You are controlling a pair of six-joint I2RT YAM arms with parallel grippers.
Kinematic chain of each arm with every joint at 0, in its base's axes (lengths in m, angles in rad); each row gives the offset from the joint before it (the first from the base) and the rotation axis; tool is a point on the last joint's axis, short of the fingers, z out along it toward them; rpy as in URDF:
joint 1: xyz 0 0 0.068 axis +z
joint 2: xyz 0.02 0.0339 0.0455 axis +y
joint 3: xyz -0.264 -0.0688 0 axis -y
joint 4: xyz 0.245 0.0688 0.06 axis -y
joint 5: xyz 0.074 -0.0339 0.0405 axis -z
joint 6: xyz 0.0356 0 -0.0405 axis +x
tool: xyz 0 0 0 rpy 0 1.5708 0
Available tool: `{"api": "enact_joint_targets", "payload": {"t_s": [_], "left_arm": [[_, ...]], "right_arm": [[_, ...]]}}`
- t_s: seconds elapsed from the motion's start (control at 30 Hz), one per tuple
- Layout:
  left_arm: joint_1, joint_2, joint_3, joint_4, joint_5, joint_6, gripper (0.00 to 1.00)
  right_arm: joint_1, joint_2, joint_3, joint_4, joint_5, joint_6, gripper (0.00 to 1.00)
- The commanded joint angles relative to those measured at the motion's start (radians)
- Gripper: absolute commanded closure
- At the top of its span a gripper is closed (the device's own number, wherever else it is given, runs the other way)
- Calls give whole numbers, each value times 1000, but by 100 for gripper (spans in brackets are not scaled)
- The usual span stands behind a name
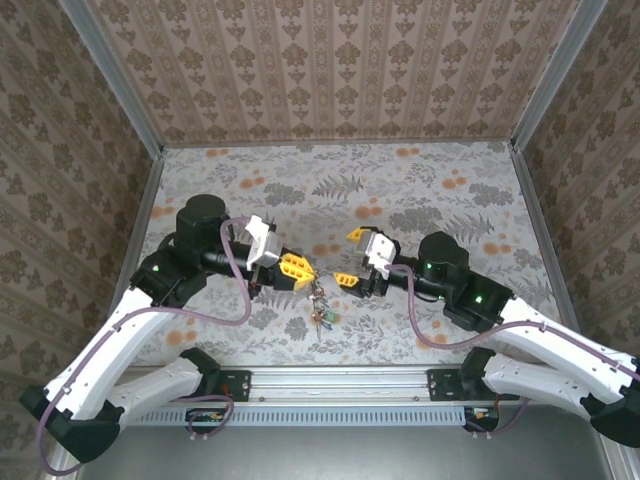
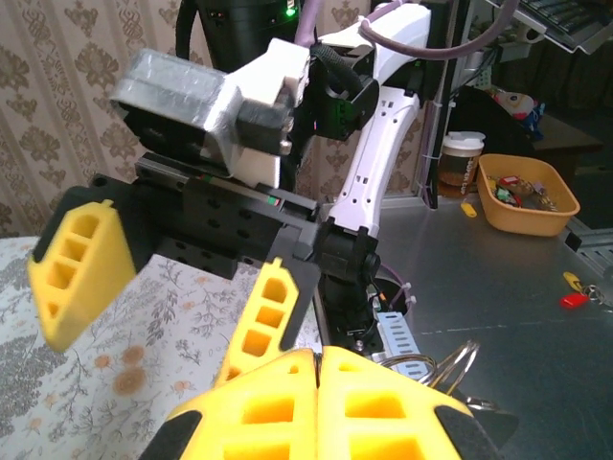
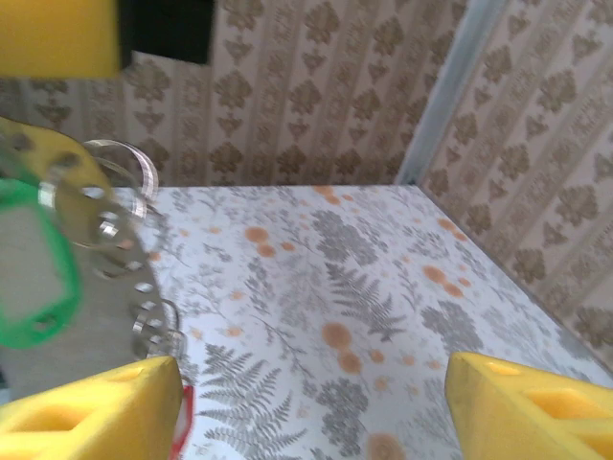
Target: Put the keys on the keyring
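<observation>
1. You have two grippers. Your left gripper [image 1: 305, 270] is pressed together, pinching the keyring [image 2: 450, 364]; your right gripper [image 1: 347, 256] stands spread.
2. One bunch of keys [image 1: 320, 308] hangs between them, above the table [image 1: 420, 190].
3. The right wrist view gives you one green key head [image 3: 29, 259], blurred. From above, the bunch is too small to count.

Walls [image 1: 330, 70]: 3 sides, beige damask wallpaper | frame: aluminium corner posts [image 1: 558, 72] | table cloth [image 1: 450, 200]: grey fern print, orange blooms | beyond: grey metal bench [image 2: 498, 278], yellow tray [image 2: 522, 218], paper cup [image 2: 463, 158] | light: even, diffuse
</observation>
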Motion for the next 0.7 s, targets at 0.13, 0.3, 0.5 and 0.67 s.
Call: {"api": "enact_joint_targets", "payload": {"t_s": [0.13, 0.3, 0.5, 0.67], "left_arm": [[7, 37, 40, 26, -226, -30, 100], [-5, 63, 8, 4, -553, -35, 100], [-12, 152, 17, 39, -635, -75, 100], [-26, 280, 80, 10, -717, -84, 100]], "right_arm": [[-65, -78, -70, 92, 47, 98, 8], [-97, -68, -31, 7, 87, 103, 0], [-170, -32, -7, -28, 230, 188, 0], [-317, -22, 19, -116, 255, 305, 0]]}}
